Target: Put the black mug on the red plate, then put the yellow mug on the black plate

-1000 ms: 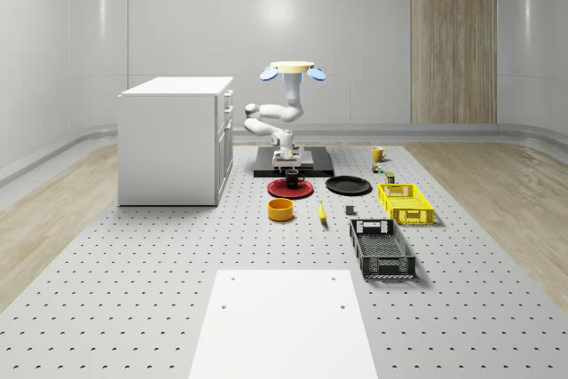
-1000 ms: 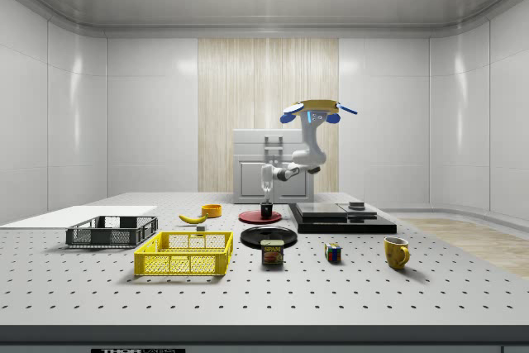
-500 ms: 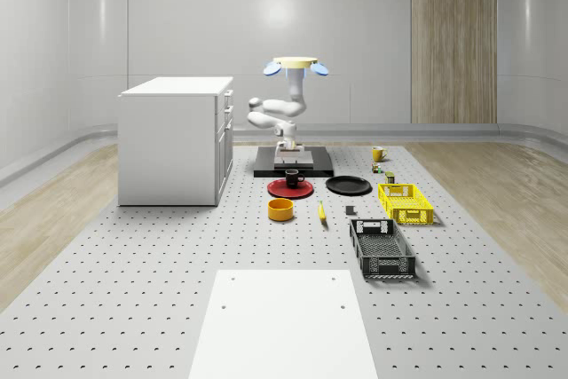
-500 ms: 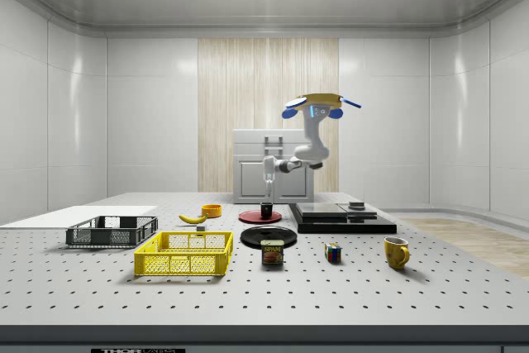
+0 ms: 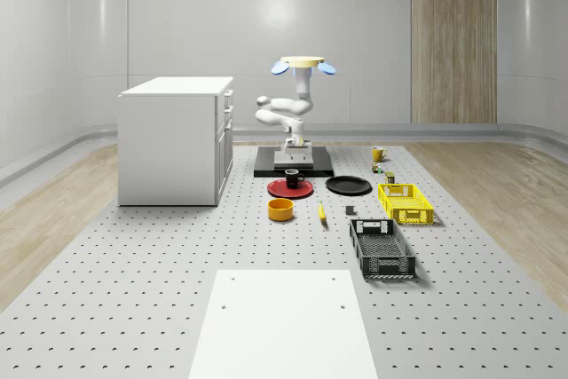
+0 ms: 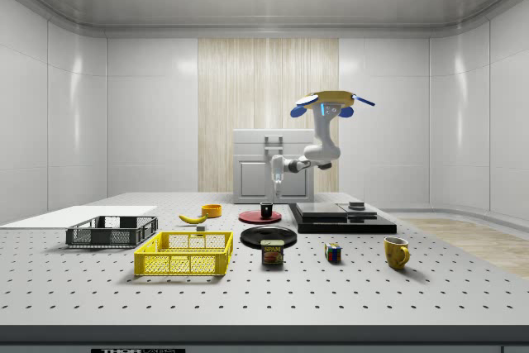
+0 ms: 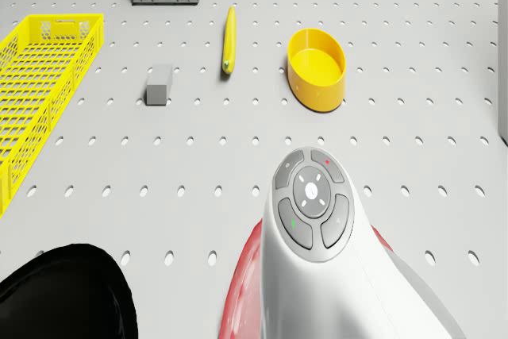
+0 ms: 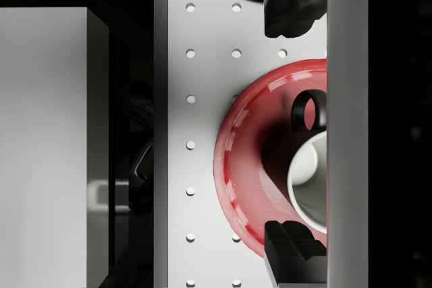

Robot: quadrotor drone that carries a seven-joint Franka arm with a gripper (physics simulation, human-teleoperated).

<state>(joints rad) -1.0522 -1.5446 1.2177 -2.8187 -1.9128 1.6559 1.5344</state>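
The black mug (image 5: 292,178) stands upright on the red plate (image 5: 290,189), apart from the gripper. Its white inside (image 8: 309,175) and its handle show in the wrist view on the red plate (image 8: 246,160). My gripper (image 5: 293,142) hangs open well above the mug (image 6: 266,210), with nothing between its fingers (image 8: 291,5). The drone (image 5: 303,64) hovers over the black platform (image 5: 293,162) behind the red plate. To the whole-scene view's right of the red plate lies the black plate (image 5: 348,185). The yellow mug (image 5: 378,153) stands farther back right on the table; it also shows as the yellow mug (image 6: 397,252) in the side view.
A white cabinet (image 5: 177,139) stands at the whole-scene view's left. In front of the plates lie a yellow bowl (image 5: 281,209), a banana (image 5: 321,211) and a small grey block (image 7: 159,85). A yellow crate (image 5: 406,202) and a black crate (image 5: 382,248) sit right. A can (image 6: 272,252) and a cube (image 6: 332,252) stand near the yellow mug.
The drone has shifted toward the whole-scene view's right and the arm has lifted the open gripper higher above the black mug. The mug stays on the red plate.
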